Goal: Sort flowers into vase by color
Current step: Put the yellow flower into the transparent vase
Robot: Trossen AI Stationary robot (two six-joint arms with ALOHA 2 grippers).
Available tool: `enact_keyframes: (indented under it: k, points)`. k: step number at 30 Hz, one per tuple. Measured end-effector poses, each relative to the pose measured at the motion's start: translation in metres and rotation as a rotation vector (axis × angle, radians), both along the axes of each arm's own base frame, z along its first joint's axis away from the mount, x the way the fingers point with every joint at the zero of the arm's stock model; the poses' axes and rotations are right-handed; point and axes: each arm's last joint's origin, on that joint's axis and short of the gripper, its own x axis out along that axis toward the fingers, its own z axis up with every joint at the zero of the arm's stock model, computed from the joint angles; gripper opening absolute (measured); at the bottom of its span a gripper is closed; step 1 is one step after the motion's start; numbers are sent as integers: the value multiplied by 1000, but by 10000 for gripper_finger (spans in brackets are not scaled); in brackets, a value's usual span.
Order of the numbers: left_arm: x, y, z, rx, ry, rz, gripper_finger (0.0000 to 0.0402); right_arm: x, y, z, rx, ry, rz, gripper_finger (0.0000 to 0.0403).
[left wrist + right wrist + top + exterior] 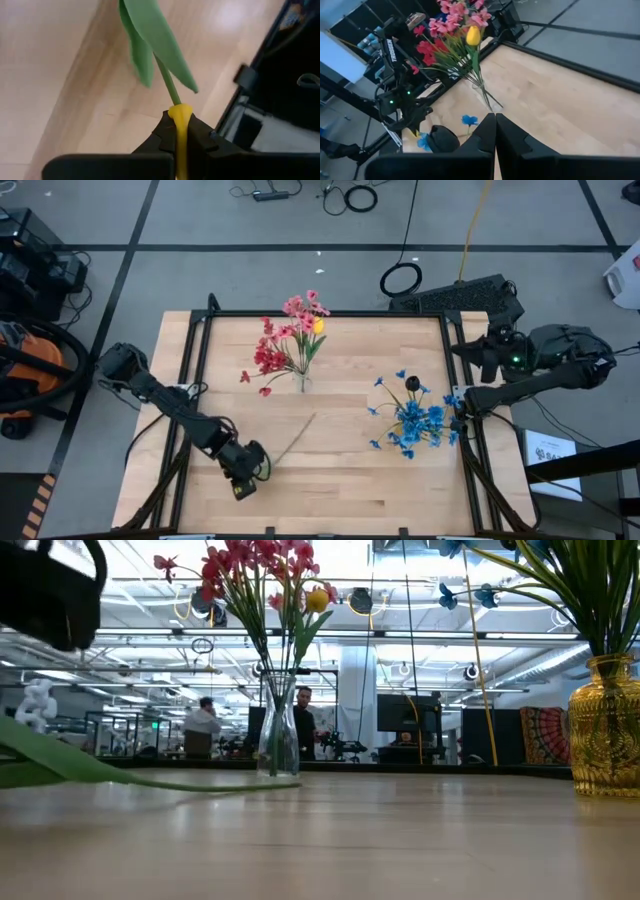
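Left wrist view: left claw (179, 131) clamped tight on yellow flower (179, 137); right claw (495, 131) closed, empty.

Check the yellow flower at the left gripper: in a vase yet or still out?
Out. The left gripper has its jaws shut on the yellow flower; its stem lies on the table, apart from the clear vase.

Grey floor (250, 225); cables (350, 195); perhaps vacuum (30, 370).
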Motion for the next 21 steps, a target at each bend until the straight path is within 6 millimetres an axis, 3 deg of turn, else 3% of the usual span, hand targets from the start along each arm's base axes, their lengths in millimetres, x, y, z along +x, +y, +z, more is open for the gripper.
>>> enact_keyframes:
  k: [12,16,21]
  points:
    - [29,22,22,131,-176,-64,15,69,14,11,-191,18,115,0]
    - [32,28,21,144,-183,-63,21,79,16,9,-187,40,138,0]
    - [32,33,20,150,-149,-28,68,77,16,9,-169,31,139,0]
